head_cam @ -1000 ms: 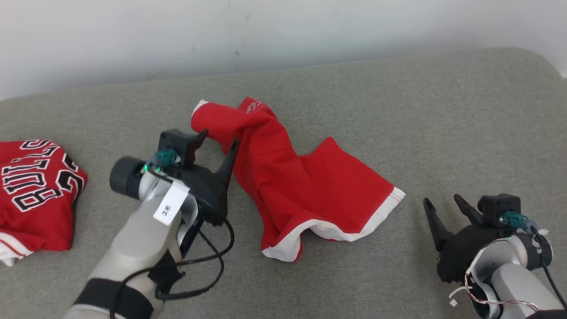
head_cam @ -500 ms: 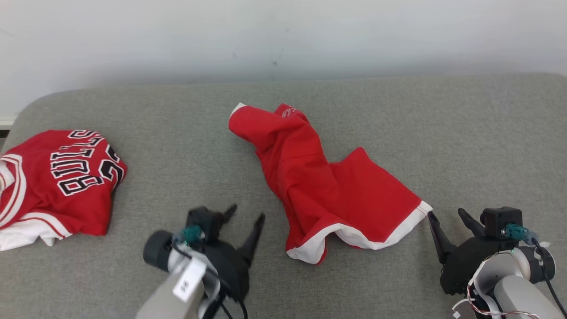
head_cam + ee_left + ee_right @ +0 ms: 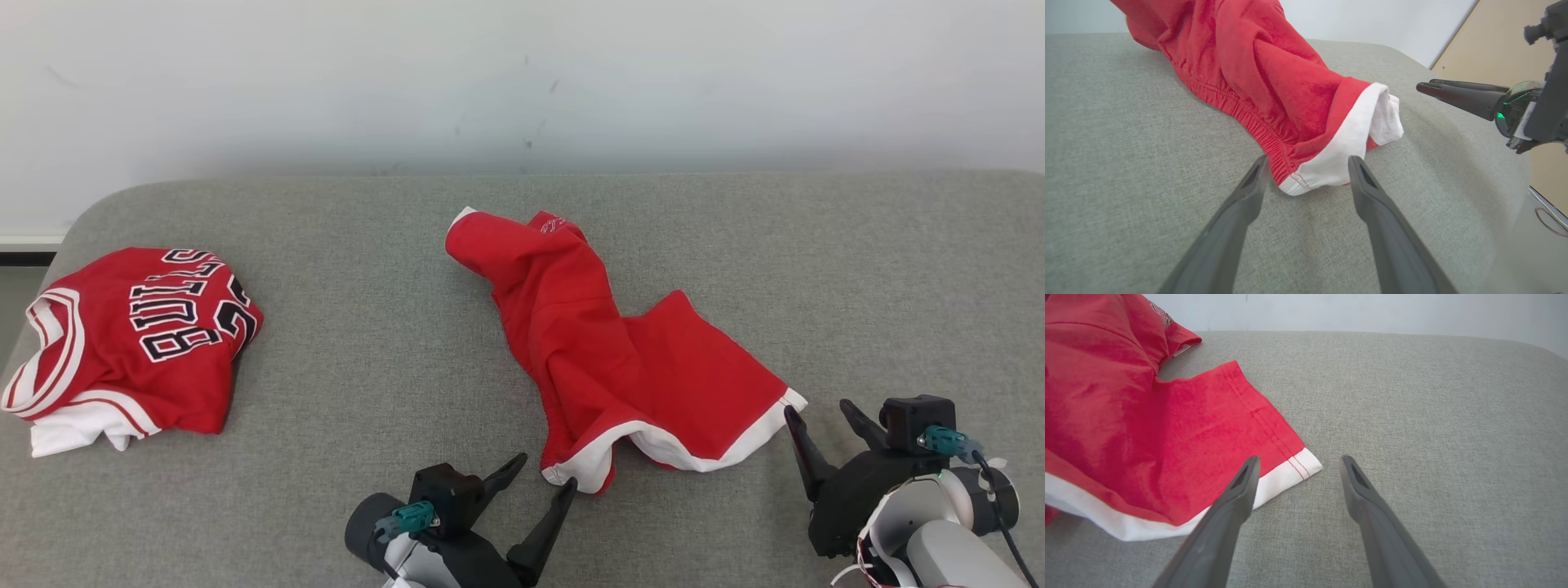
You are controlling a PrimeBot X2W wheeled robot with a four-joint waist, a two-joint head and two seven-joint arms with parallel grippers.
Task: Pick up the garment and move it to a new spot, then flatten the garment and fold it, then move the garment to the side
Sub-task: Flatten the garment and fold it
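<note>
Here is the crumpled red garment with white hem bands, a pair of shorts by the look of the elastic waistband. It lies loose in the middle of the grey woven-fabric worktop, held by nothing. It runs from a bunched end near the far edge down toward the robot, then fans out to the right.

The left gripper is low at the near edge with its 2 dark fingers spread wide and nothing between them. It points straight at the nearest white-hemmed fold. In the left wrist view that rolled hem sits just past the fingertips, framed by the gap. Whether a tip touches the cloth, I cannot tell.

On the other side, the right gripper is also splayed and empty. It sits just beside the garment's right-hand white corner. In the right wrist view that corner pokes in between the 2 fingertips, and the left finger crosses over the white band. The cloth there lies flat on the worktop.

Well apart at the far left, a second red jersey with black-and-white lettering rests in a rough fold near the worktop's rounded corner. A plain pale wall rises behind the worktop.
</note>
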